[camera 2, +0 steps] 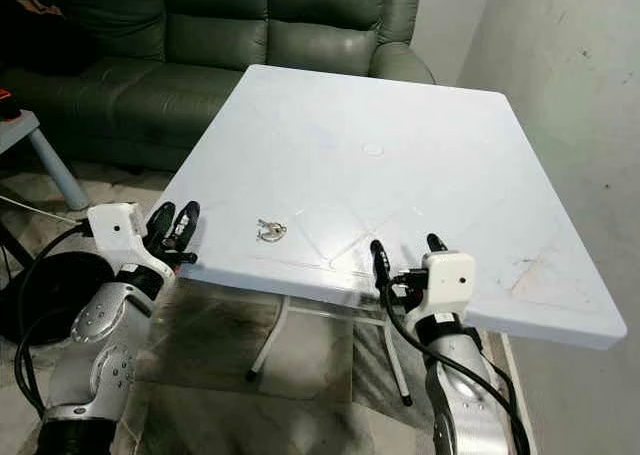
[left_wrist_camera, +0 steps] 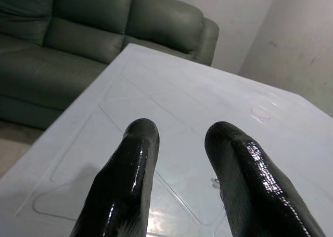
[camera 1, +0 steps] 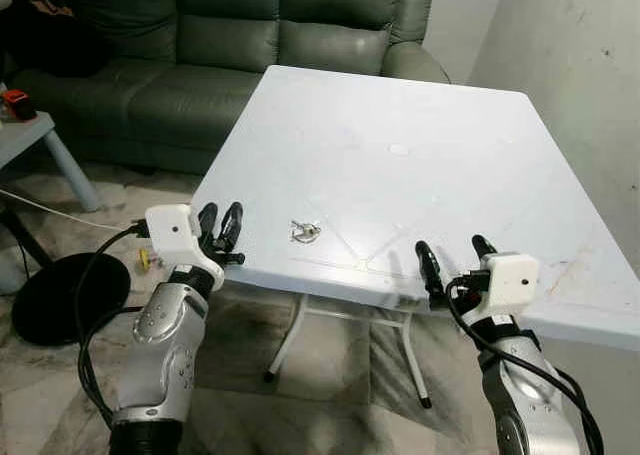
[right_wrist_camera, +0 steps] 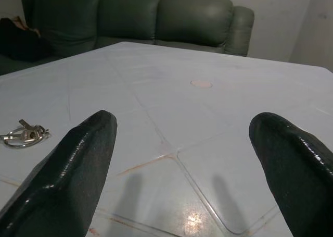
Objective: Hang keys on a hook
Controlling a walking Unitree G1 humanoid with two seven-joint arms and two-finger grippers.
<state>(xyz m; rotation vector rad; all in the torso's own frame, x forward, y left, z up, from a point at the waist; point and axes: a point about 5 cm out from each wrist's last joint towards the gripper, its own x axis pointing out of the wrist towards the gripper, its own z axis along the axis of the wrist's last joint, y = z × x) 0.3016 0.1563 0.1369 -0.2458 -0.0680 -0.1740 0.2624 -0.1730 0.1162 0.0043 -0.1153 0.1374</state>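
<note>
Left eye view: green sofa [camera 1: 200,35] fills upper left, white surface [camera 1: 420,125] runs from centre to right edge. Both arms raised at its near edge, forearms upright, fingers pointing forward over the top. Left claw [camera 1: 220,225] lower left, fingers a little apart, empty. Right claw [camera 1: 455,255] lower right, spread wide, empty. Keys [camera 1: 304,232] lie flat near the front edge, between the claws, closer to the left one. Step looks like pre-grasp. Next: reach in and pinch the ring. No hook visible.
</note>
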